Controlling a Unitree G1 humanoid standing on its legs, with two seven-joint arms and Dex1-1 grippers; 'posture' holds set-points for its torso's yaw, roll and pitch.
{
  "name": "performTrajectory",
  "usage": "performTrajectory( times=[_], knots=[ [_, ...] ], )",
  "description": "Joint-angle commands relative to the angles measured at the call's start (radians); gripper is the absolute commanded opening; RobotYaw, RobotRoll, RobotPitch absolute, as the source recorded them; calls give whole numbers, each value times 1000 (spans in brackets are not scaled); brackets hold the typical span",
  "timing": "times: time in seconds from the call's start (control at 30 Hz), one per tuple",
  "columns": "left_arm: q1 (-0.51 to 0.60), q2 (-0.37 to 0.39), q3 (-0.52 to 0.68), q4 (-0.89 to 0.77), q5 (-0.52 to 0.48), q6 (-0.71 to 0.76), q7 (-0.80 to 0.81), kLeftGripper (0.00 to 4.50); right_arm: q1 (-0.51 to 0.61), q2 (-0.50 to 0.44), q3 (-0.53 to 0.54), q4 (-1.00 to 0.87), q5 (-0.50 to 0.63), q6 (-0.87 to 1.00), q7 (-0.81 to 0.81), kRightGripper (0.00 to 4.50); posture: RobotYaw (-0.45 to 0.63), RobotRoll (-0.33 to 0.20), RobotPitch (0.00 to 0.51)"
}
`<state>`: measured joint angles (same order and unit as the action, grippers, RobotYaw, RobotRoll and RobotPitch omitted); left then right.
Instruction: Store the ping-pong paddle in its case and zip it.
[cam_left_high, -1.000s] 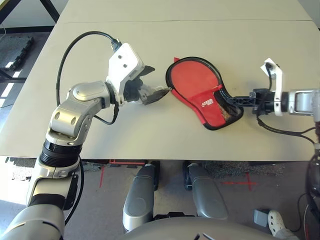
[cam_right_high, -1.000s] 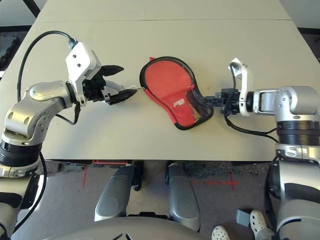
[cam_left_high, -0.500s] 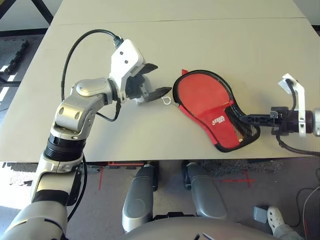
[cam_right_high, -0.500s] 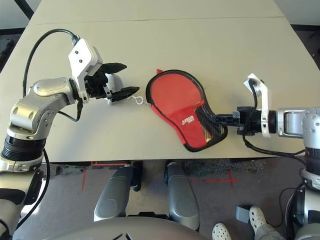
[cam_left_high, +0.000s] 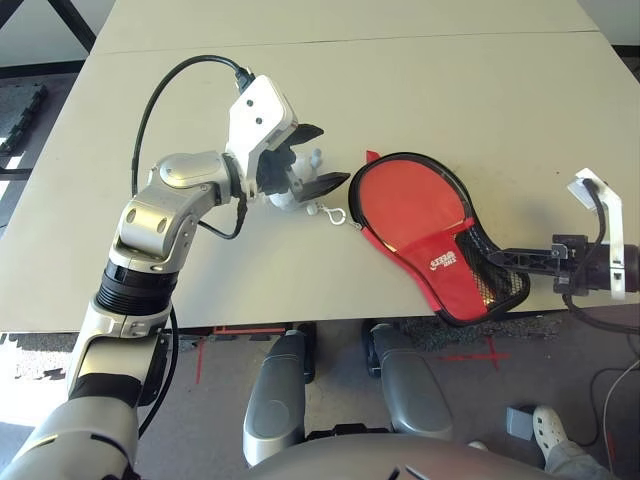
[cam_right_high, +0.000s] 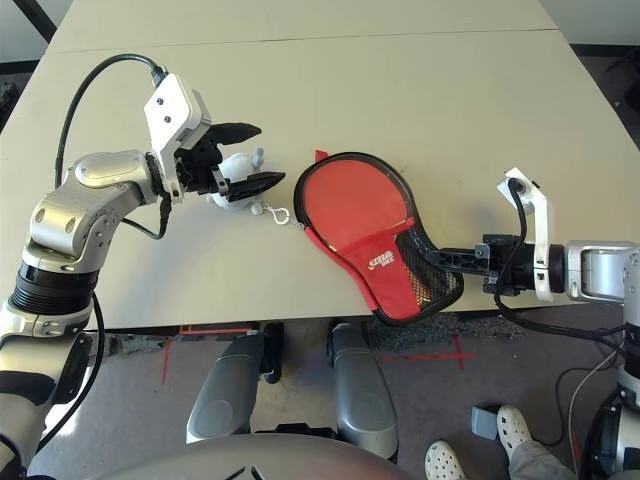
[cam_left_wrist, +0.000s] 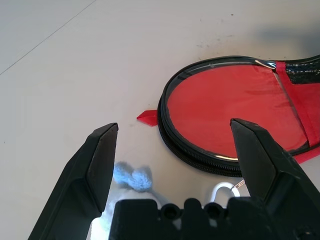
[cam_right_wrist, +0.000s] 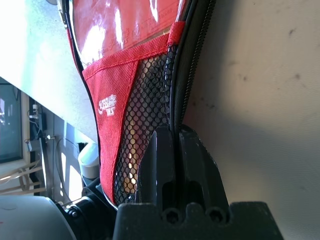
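So the right gripper (cam_right_wrist: 177, 132) is clamped on the edge of the case (cam_right_high: 361, 215), with its mesh pocket right by the jaws. Left gripper (cam_left_wrist: 175, 125)'s jaws are wide open, near the case's rounded end.

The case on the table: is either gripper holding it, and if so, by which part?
Yes: the right gripper is shut on the case by its black edge, beside the mesh pocket. The left gripper is open.

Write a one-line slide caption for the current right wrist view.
Two closed black fingers pinch the black zipped edge of a red fabric case beside its black mesh pocket.
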<state>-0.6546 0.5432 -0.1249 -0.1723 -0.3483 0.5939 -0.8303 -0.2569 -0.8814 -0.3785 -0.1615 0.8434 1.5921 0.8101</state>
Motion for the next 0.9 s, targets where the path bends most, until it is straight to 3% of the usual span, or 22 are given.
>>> performTrajectory(
  times=[0.03,0.27,0.37,0.57,0.9],
  knots=[
    [6,-3,-9,12,11,-8,-2,4500,5,-44,30,-17,7,-12,10,760,2,0,262],
    [20,15,13,3,14,-7,9,4500,-19,-209,155,59,-93,-353,190,3276,36,0,259],
    [28,26,22,-5,14,-5,19,4500,-90,-190,159,143,-146,-537,239,4409,62,0,255],
    [59,45,47,-27,8,4,34,4500,-322,-116,329,376,-326,-847,339,4461,92,0,250],
    [101,67,82,-38,1,14,53,4500,-423,38,469,526,-493,-1163,481,4461,123,0,254]
  ],
)
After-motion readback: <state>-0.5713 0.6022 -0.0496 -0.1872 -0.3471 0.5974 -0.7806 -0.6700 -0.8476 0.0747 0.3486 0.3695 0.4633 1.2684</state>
